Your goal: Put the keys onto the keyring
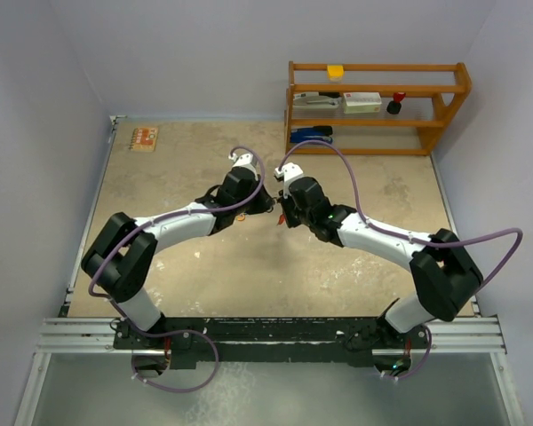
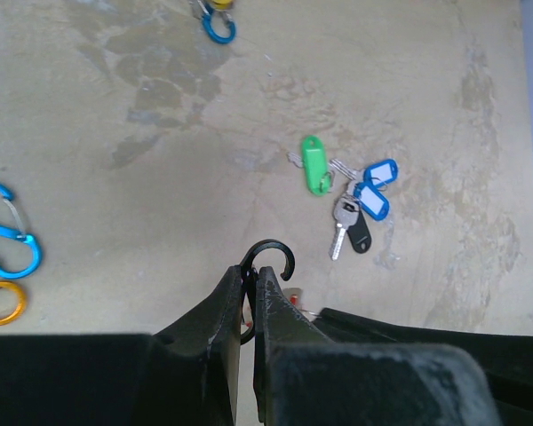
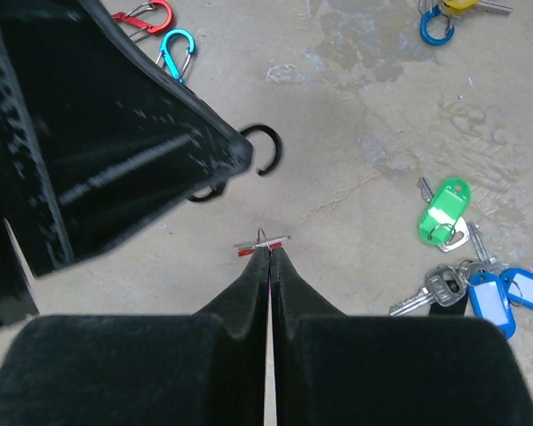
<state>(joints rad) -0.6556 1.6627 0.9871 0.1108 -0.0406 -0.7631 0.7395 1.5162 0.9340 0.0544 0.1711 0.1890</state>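
Left gripper pinches the black keyring, its open hook beyond the tips; right gripper clamps a red-headed key, whose long axis lies crosswise to the jaws

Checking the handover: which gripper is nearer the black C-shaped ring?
Left. The left gripper pinches the black C-shaped ring between its fingers. The right gripper, shut on a small silver key with a red tag, sits just short of the ring, not touching it.
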